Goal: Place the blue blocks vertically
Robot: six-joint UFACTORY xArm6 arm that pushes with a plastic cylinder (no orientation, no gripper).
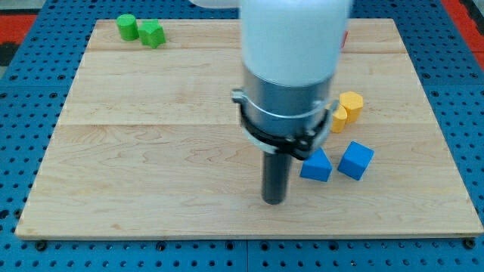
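Note:
Two blue blocks lie side by side right of the board's middle: a blue block (317, 165) with a wedge-like top on the left and a blue cube (355, 160) on the right, nearly touching. My tip (274, 201) rests on the wooden board (151, 166) just left of and slightly below the left blue block, a small gap apart. The arm's white and grey body hides the board's top middle.
Two yellow blocks (347, 109) sit together above the blue ones, partly hidden by the arm. A green cylinder (127, 27) and a green block (152, 34) sit at the top left corner. A red bit (345, 38) shows behind the arm.

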